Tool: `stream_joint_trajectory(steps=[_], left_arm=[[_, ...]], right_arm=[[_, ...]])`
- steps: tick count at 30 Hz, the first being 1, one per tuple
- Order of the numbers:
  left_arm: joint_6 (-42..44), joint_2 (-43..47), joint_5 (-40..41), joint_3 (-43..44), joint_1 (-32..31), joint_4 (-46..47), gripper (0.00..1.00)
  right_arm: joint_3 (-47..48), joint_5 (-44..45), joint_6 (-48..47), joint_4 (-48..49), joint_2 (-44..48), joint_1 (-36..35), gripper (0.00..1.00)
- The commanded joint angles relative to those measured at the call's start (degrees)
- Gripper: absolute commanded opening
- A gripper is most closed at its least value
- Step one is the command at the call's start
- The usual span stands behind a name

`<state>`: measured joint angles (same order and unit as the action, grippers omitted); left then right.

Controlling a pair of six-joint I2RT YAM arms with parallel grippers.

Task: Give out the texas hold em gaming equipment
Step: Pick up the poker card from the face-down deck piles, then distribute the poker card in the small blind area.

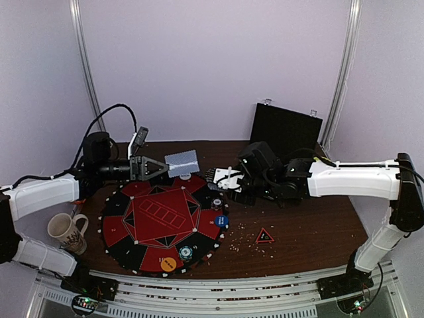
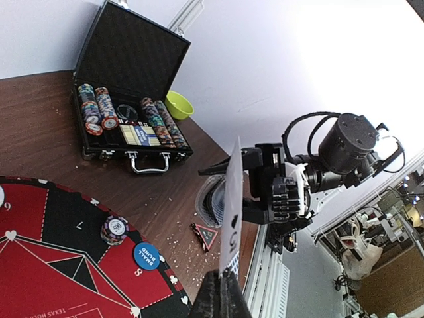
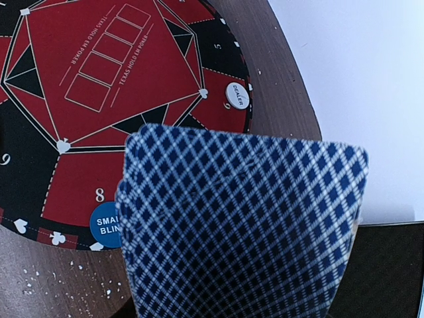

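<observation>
My left gripper (image 1: 158,168) is shut on one grey-blue-backed playing card (image 1: 182,161) above the mat's far edge. In the left wrist view that card (image 2: 231,209) stands nearly edge-on from the shut fingertips (image 2: 222,290). My right gripper (image 1: 222,179) is shut on a fanned deck of cards (image 3: 245,225) that hides its fingers; the deck (image 2: 213,201) hangs over the mat's right edge. On the round red-and-black mat (image 1: 162,222) lie a blue small-blind disc (image 1: 221,221), an orange disc (image 1: 168,264), a white dealer disc (image 3: 236,96) and striped chip stacks (image 1: 185,252) (image 2: 114,229).
An open black chip case (image 2: 132,106) stands at the back right, a small yellow bowl (image 2: 179,104) beside it. A red-and-black triangle marker (image 1: 265,236) lies among white crumbs right of the mat. A mug (image 1: 66,232) sits at the left edge.
</observation>
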<state>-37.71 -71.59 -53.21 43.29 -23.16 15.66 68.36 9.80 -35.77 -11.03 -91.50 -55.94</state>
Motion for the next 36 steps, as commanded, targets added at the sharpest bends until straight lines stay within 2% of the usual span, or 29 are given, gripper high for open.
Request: stream_joint_trajectory(steps=[1, 4, 7, 28, 36], left_arm=[[2.57, 0.56, -0.01, 0.04, 2.74, -2.96, 0.00], [6.76, -0.73, 3.38, 0.66, 2.85, -9.01, 0.00], [8.24, -2.45, 4.37, 0.13, 2.85, -11.15, 0.00], [6.06, -10.93, 4.71, 1.74, 0.33, -6.22, 0.00], [3.92, -16.46, 7.29, 5.72, -6.36, -2.75, 0.00]], right_arm=[[-0.51, 0.38, 0.62, 0.85, 2.44, 0.33, 0.49], [-0.43, 0.25, 0.61, 0.50, 2.77, 0.33, 0.49], [-0.09, 0.68, 0.69, 0.23, 3.04, 0.48, 0.48], [-2.18, -0.59, 2.41, -0.66, 4.38, 2.03, 0.48], [-2.07, 0.75, 3.42, -2.04, 5.03, 3.32, 0.48]])
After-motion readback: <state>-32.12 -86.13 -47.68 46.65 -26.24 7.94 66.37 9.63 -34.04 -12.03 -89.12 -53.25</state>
